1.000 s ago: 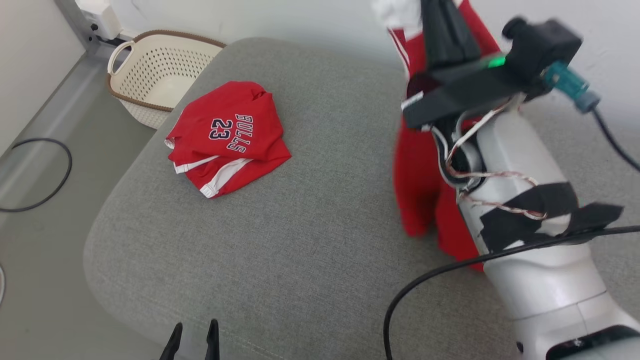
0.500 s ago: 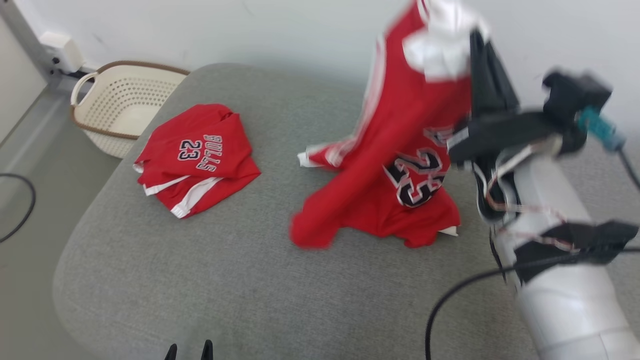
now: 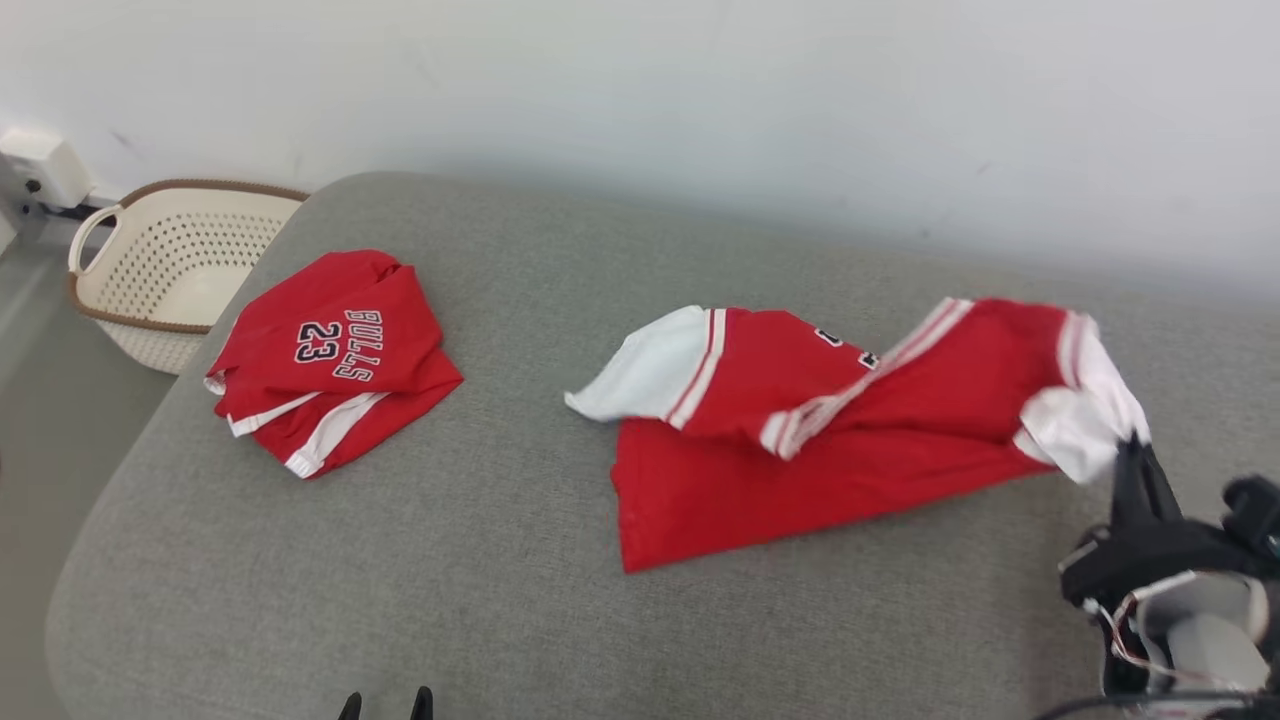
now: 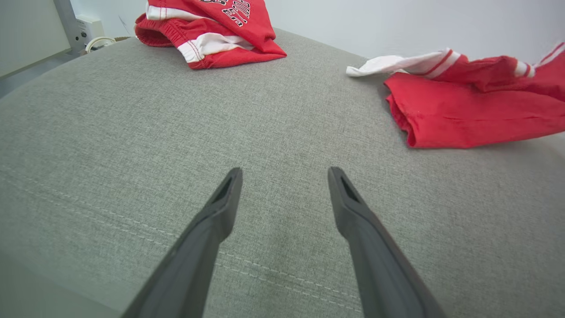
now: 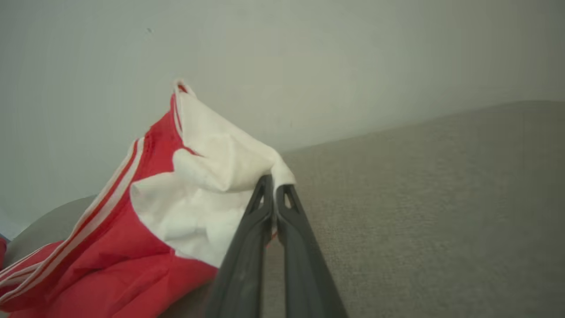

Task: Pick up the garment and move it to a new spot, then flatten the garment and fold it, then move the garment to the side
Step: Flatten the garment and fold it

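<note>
Garment (image 3: 800, 450) now down from the air and sprawled, rumpled, across the cushion (image 3: 450, 560), right fingers (image 5: 247, 247) clamped on its white corner (image 5: 207, 176), left fingers (image 4: 212, 229) wide and idle, flattening next.

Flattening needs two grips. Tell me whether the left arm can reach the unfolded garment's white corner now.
Probably yes: the left end effector stands open, with bare grey cushion between it and the white corner; the folded jersey lies off to one side.
</note>
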Robot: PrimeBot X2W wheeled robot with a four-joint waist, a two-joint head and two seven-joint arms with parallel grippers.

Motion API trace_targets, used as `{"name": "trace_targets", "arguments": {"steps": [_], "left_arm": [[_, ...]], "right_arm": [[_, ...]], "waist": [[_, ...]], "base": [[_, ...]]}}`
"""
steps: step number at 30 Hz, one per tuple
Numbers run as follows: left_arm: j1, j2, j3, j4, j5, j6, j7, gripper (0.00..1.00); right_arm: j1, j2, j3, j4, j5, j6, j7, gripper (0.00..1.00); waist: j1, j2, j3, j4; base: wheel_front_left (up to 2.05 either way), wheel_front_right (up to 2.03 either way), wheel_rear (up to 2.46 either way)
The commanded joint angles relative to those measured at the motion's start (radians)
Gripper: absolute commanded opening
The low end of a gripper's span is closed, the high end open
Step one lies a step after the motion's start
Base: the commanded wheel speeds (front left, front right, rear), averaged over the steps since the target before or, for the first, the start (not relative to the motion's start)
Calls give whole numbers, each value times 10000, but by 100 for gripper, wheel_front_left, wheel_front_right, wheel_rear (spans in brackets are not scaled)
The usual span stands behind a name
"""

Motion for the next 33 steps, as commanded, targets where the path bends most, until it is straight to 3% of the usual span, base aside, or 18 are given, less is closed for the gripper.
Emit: {"name": "trace_targets", "arguments": {"steps": [1, 2, 3, 4, 5, 13, 16, 24, 29, 33], "left_arm": [[196, 5, 19, 8, 83, -24, -13, 100], [175, 3, 42, -5, 87, -44, -13, 100], [155, 1, 39, -8, 96, -56, -13, 100], [152, 5, 67, 1, 85, -43, -13, 100], [158, 3, 81, 14, 85, -45, -13, 100], [187, 1, 17, 74, -1, 0, -13, 100], [101, 3, -77, 88, -57, 7, -13, 100], [89, 3, -185, 164, -87, -44, -13, 100], [187, 3, -270, 221, -105, -18, -13, 100], [197, 0, -469, 237, 112, -40, -13, 100]], "right_arm": [[311, 18, -240, 13, -165, 8, -11, 0], [517, 76, -439, 32, -279, 8, -11, 10], [675, 118, -666, 25, -344, 8, -11, 41], [821, 168, -902, 16, -425, 8, -11, 59], [942, 199, -1096, -22, -548, 8, -11, 98], [1470, 483, -2030, -781, -1779, 8, -9, 100], [1398, 737, -1757, -1236, -2269, 8, -9, 100], [1003, 841, 1829, -1930, -2268, 6, -9, 100], [593, 688, 4203, -1558, -1773, 6, -9, 100], [313, 557, 5380, -1189, -1501, 6, -9, 100]], "waist": [[1, 0, -131, -221], [1, 0, -144, -308], [1, 0, -148, -384], [1, 0, -160, -480], [1, 0, -176, -567], [1, 0, -290, -1080], [1, 0, -283, -1097], [1, 0, -224, -724], [1, 0, -188, -282], [1, 0, -142, 29]], "base": [[0, 0, 0], [0, 0, 0], [0, 0, 0], [0, 0, 0], [0, 0, 0], [0, 0, 0], [0, 0, 0], [0, 0, 0], [0, 0, 0], [0, 0, 0]]}}
